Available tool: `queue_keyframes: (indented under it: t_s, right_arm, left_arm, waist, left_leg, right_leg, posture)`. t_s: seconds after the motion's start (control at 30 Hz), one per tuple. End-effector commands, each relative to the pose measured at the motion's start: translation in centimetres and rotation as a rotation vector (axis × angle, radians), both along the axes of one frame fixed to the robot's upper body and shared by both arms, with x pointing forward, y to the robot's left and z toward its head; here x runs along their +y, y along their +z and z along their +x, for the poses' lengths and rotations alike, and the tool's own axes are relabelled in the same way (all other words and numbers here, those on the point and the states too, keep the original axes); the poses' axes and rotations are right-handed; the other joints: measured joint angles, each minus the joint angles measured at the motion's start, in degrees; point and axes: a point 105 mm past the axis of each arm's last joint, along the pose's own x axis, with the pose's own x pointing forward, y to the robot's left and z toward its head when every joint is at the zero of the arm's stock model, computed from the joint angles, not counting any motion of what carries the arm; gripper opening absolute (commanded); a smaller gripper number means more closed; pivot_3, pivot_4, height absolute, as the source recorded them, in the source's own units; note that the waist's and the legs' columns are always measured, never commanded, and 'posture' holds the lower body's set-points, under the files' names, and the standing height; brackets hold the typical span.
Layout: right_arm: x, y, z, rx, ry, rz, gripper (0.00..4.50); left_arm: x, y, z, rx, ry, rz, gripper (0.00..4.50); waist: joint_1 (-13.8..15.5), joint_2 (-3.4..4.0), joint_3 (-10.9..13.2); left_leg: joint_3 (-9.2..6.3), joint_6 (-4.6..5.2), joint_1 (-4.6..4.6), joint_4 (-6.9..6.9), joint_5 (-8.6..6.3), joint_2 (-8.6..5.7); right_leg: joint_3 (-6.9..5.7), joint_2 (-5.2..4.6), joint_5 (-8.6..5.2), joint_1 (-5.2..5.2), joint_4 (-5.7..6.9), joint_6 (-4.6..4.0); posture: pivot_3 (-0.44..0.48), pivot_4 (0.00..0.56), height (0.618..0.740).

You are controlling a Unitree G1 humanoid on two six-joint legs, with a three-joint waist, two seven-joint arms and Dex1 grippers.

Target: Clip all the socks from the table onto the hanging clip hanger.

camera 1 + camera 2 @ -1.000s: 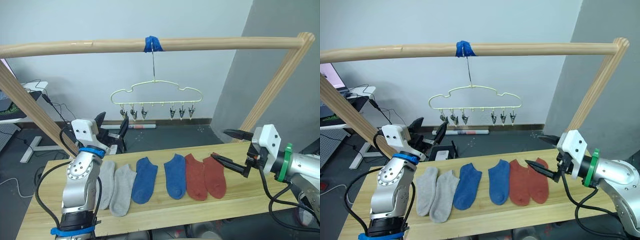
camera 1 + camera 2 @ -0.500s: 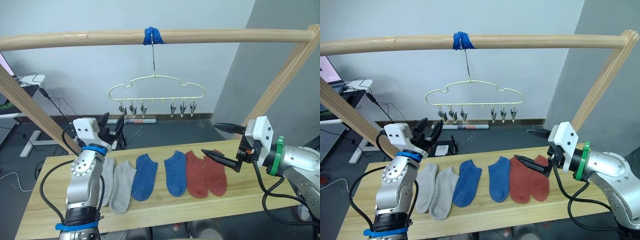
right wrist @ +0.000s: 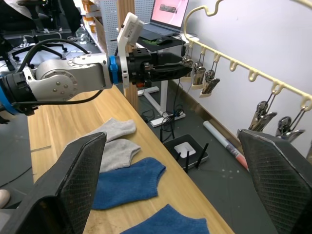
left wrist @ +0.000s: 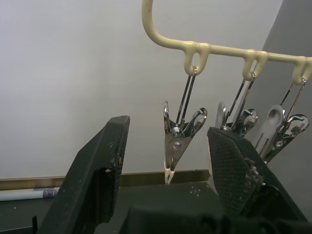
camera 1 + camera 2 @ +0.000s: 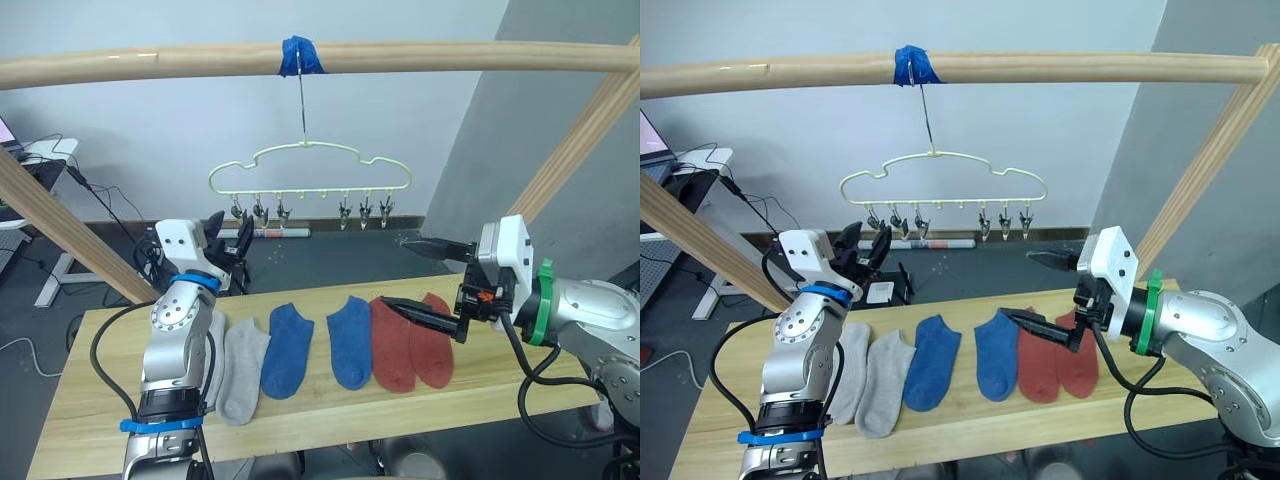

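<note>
Six socks (image 5: 330,342) lie in a row on the desk (image 5: 90,400): grey, blue, rust-red pairs. Above hangs the clip hanger (image 5: 308,178), its clips empty. The left claw (image 5: 227,238) is raised near the end clip, spread. The right claw (image 5: 405,275) hovers spread over the red socks.

Left arm (image 5: 178,335) is covering most of the leftmost grey sock (image 5: 214,345) at lower left of the left eye view. Wooden pole (image 5: 400,55) is running off both side edges at top. In the left wrist view, the clip hanger (image 4: 214,48) is being cut off at the top and right edges. Table (image 5: 300,425) is getting cropped at the bottom edge.
</note>
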Motion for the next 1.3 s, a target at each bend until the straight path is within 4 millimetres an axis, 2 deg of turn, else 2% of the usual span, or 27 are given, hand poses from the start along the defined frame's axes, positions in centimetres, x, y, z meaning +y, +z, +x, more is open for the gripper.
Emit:
queue_keyframes:
  t_s: [0.03, 0.47, 0.57, 0.73, 0.83, 0.93, 1.13, 1.27, 1.3]
  right_arm:
    - [0.5, 0.9, -0.5, -0.043, 0.019, 0.01, 4.5]
    - [0.5, 0.5, -0.3, -0.036, 0.01, 0.009, 4.5]
    - [0.5, 0.5, -0.3, -0.036, 0.01, 0.01, 4.5]
    - [0.6, 0.4, -0.4, -0.032, 0.012, 0.015, 4.5]
    - [0.6, 0.4, -0.4, -0.031, 0.014, 0.016, 4.5]
    - [0.6, 0.3, -0.4, -0.031, 0.013, 0.015, 4.5]
    - [0.6, 0.1, -0.2, -0.032, 0.004, 0.005, 4.5]
    - [-0.6, -2.1, 0.9, -0.013, -0.095, -0.101, 4.5]
    - [-1.8, -3.4, 1.8, 0.002, -0.188, -0.121, 4.5]
  left_arm:
    - [0.2, 1.8, 0.1, -0.07, 0.0, 0.012, 2.81]
    - [0.1, 2.6, 0.5, -0.102, -0.017, 0.014, 2.81]
    - [0.0, 2.9, 0.5, -0.118, -0.022, 0.027, 2.23]
    - [0.1, 3.3, 0.6, -0.134, -0.024, 0.042, 0.78]
    - [0.3, 3.4, 0.6, -0.138, -0.019, 0.047, 0.24]
    - [0.3, 3.3, 0.5, -0.138, -0.022, 0.051, 0.03]
    - [0.3, 3.1, 0.4, -0.136, -0.029, 0.058, 0.01]
    - [0.0, 3.1, 0.3, -0.127, -0.055, 0.065, 0.01]
    - [-0.1, 3.1, 0.2, -0.124, -0.067, 0.076, 0.01]
  waist:
    - [0.0, -0.01, 0.0]
    - [0.0, -0.01, 0.1]
    - [0.0, -0.01, 0.1]
    - [0.0, -0.01, 0.1]
    - [0.0, -0.01, 0.1]
    - [0.0, -0.01, 0.1]
    - [0.0, -0.01, 0.1]
    - [0.1, -0.02, 0.1]
    - [0.1, -0.04, 0.1]
  left_leg:
    - [-0.02, 0.0, -0.04, 0.0, 0.0, 0.0]
    - [-0.08, 0.0, -0.63, 0.06, 0.01, -0.01]
    - [-0.11, 0.0, -0.63, 0.06, 0.01, -0.01]
    - [-0.13, 0.0, -0.63, 0.06, 0.01, -0.01]
    - [-0.13, 0.0, -0.63, 0.06, 0.01, -0.01]
    - [-0.13, 0.0, -0.64, 0.06, 0.01, -0.01]
    - [-0.15, 0.0, -0.64, 0.06, 0.01, -0.01]
    - [-0.15, -0.01, -0.64, 0.06, 0.01, -0.01]
    - [-0.17, 0.0, -0.65, 0.06, 0.01, -0.01]
  right_leg:
    - [-0.01, 0.0, 0.0, -0.03, 0.0, 0.0]
    - [-0.08, 0.0, 0.17, -0.56, 0.02, -0.25]
    - [-0.1, 0.0, 0.16, -0.56, 0.02, -0.23]
    - [-0.12, 0.0, 0.15, -0.56, 0.02, -0.23]
    - [-0.12, 0.0, 0.15, -0.56, 0.02, -0.22]
    - [-0.12, 0.0, 0.15, -0.56, 0.01, -0.23]
    - [-0.13, 0.0, 0.16, -0.56, 0.01, -0.23]
    - [-0.14, 0.0, 0.15, -0.56, 0.01, -0.23]
    - [-0.16, 0.0, 0.15, -0.56, 0.01, -0.23]
  posture:
    - [-0.315, 0.197, 0.74]
    - [-0.316, 0.194, 0.74]
    - [-0.313, 0.191, 0.74]
    - [-0.311, 0.189, 0.74]
    - [-0.311, 0.189, 0.74]
    - [-0.308, 0.184, 0.74]
    - [-0.307, 0.182, 0.74]
    - [-0.304, 0.192, 0.74]
    - [-0.3, 0.202, 0.74]
